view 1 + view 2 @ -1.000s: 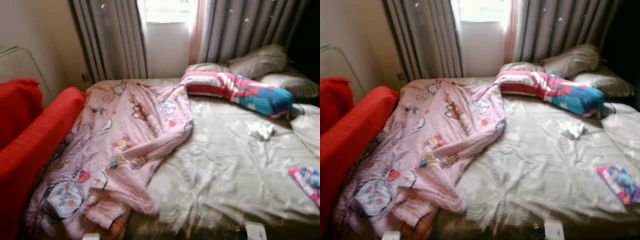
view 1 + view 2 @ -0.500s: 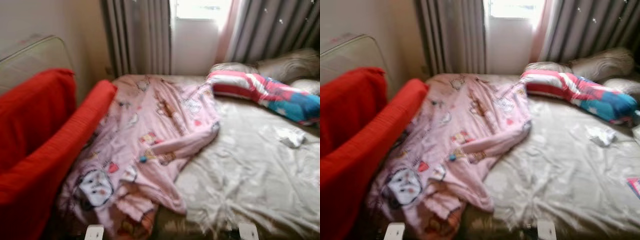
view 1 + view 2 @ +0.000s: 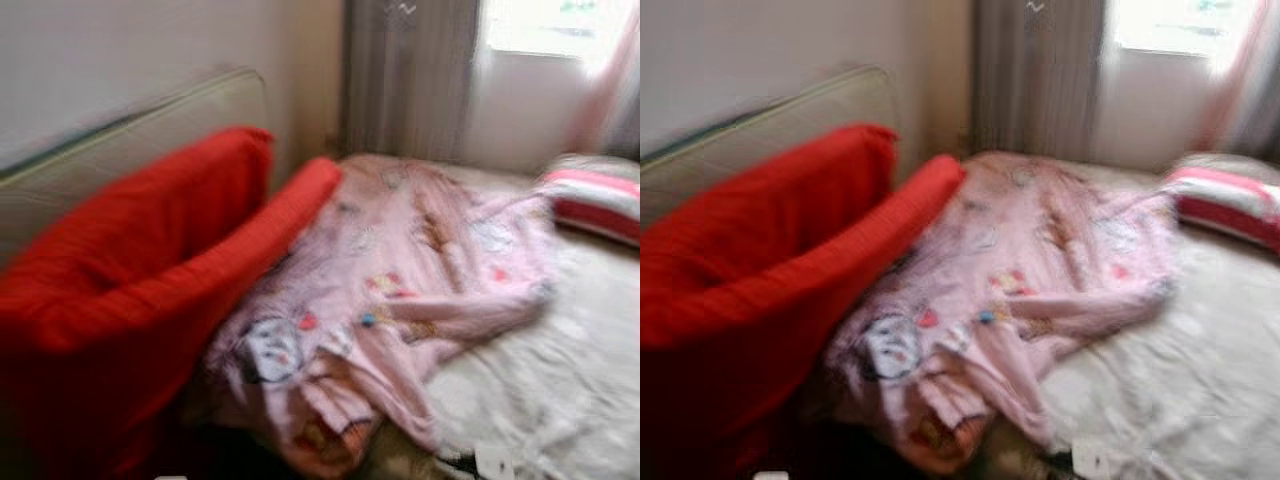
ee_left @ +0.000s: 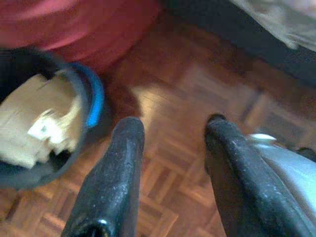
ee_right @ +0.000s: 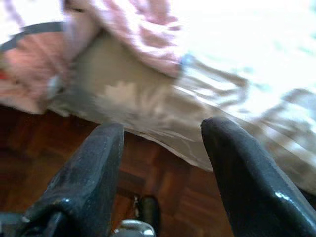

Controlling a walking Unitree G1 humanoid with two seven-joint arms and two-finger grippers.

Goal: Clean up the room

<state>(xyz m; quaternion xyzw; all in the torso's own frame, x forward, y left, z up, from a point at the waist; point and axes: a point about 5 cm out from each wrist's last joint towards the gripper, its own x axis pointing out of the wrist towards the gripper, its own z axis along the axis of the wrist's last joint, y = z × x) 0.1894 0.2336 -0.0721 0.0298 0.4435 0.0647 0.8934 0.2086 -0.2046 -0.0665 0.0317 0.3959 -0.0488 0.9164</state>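
Parquet floor (image 4: 177, 163) fills the ground under both idle arms. Seen from its wrist, the left gripper (image 4: 170, 129) hangs with fingers spread wide and nothing between them, above the wood; close by stands a dark bin with a blue rim (image 4: 94, 98) holding pale crumpled paper, and red fabric lies beyond it. The right gripper (image 5: 163, 131), also wide and empty, hangs over the floor just short of the bed's edge, where the beige sheet (image 5: 148, 103) and a pink fold droop. Higher up, the blurred head views give the rest: a pink cartoon-print blanket (image 3: 420, 270) rumpled across the bed (image 3: 560, 380), touching a red sofa (image 3: 150, 260) at its side, a striped pillow (image 3: 600, 195) near the grey curtain (image 3: 410, 70).
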